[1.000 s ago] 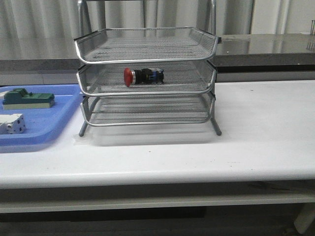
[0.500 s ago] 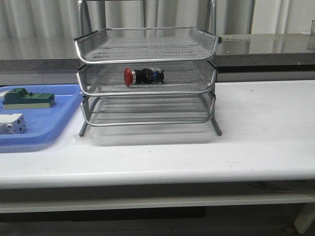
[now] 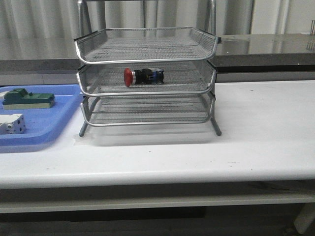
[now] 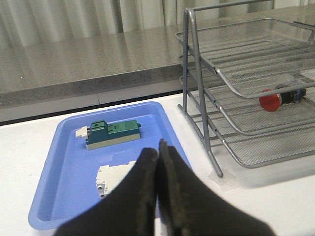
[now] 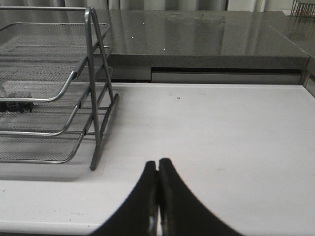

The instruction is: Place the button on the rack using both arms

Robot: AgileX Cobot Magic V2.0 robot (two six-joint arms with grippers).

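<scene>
Button [image 3: 142,76]: one, on rack [image 3: 147,49].

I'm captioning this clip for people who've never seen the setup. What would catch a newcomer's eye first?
The red-capped button stands out at once, lying on its side in the middle tier of the silver wire rack at the table's centre. Next comes the blue tray to the rack's left, holding a green block and a white block. In the wrist views both pincers, left and right, are shut and empty.

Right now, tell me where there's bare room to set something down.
Bare table right of the rack, and the strip before it. Its top and bottom tiers look bare; the button lies in the middle. The blue tray holds two blocks.
</scene>
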